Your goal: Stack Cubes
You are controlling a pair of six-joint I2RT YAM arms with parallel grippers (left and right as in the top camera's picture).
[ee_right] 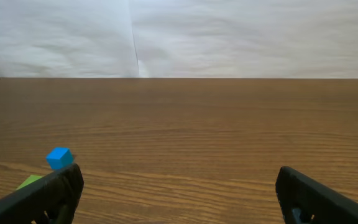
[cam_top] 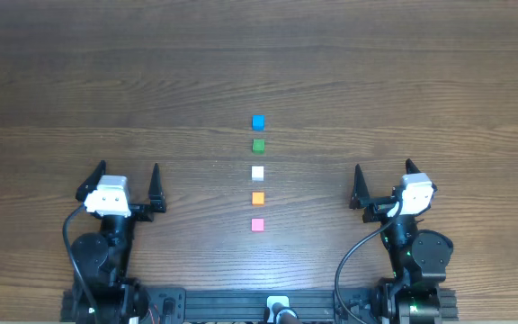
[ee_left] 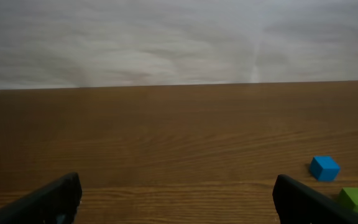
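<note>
Five small cubes lie in a line down the middle of the wooden table: blue [cam_top: 258, 121] farthest, then green [cam_top: 258, 146], white [cam_top: 257, 173], orange [cam_top: 258, 198] and pink [cam_top: 257, 224] nearest the arm bases. None of them is stacked. My left gripper [cam_top: 125, 182] rests open at the left, well apart from the row, with nothing between its fingers. My right gripper [cam_top: 383, 182] rests open at the right, also empty. The left wrist view has the blue cube [ee_left: 324, 168] and green cube [ee_left: 357, 201] off to one side. In the right wrist view the blue cube [ee_right: 59, 158] and green cube [ee_right: 28, 182] sit beside one finger.
The wooden tabletop [cam_top: 259, 63] stretches bare beyond and around the cube row. A pale wall [ee_left: 179, 37] stands behind the table's far edge. Both arm bases sit at the near edge.
</note>
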